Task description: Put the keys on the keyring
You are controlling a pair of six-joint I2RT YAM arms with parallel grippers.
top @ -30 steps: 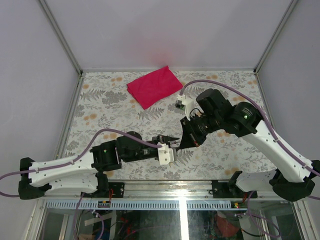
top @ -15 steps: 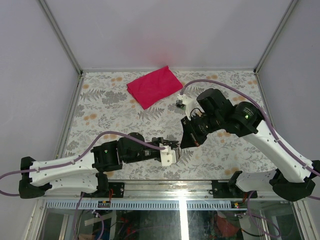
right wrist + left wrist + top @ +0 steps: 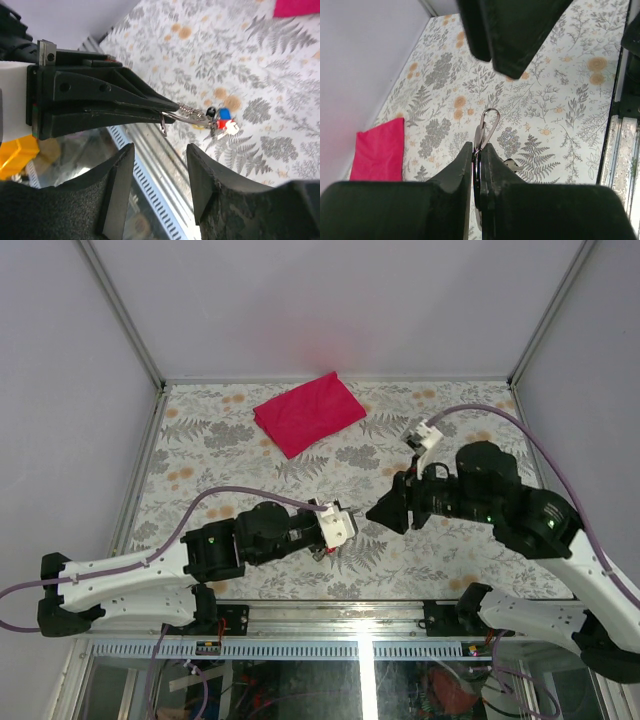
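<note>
The left end effector (image 3: 476,150) pinches the keyring (image 3: 487,122) — its length pointing toward the right end effector (image 3: 160,147), open, just beyond.

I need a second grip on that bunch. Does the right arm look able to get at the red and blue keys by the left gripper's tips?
Probably yes. The right gripper is open and empty, facing the left gripper, which pinches the keyring. The keys hang just past those tips, with nothing between.
</note>
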